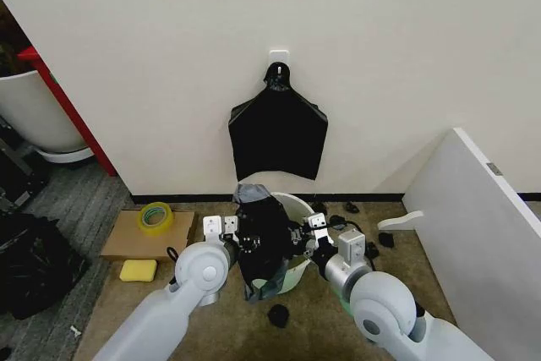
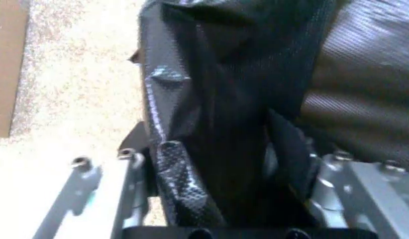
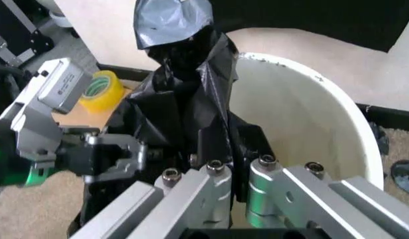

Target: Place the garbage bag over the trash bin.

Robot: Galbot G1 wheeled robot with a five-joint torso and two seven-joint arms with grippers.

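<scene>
The garbage bag (image 1: 260, 238) is crinkly black plastic, bunched upright over the near-left rim of the trash bin (image 1: 293, 203). Its upper end sticks up as a grey-shining tuft (image 3: 170, 20). The bin is a round cream-white bucket whose open inside (image 3: 304, 114) faces the right wrist camera. My left gripper (image 1: 234, 232) is half open and closing on the bag's left side, with folds of plastic (image 2: 211, 99) between its fingers (image 2: 172, 185). My right gripper (image 1: 309, 230) is shut on the bag's right side, just over the bin's rim; its dark fingers (image 3: 210, 145) press into the plastic. The left gripper (image 3: 108, 154) appears in the right wrist view too.
A flat black bag (image 1: 277, 133) hangs on the wall behind the bin. Left of me, cardboard (image 1: 127, 238) carries a yellow tape roll (image 1: 155, 216) and a yellow sponge (image 1: 138, 270) lies on the floor just in front of it. A white board (image 1: 473, 226) leans at the right. A large white tub (image 1: 34, 112) and a stuffed black sack (image 1: 34, 259) stand far left.
</scene>
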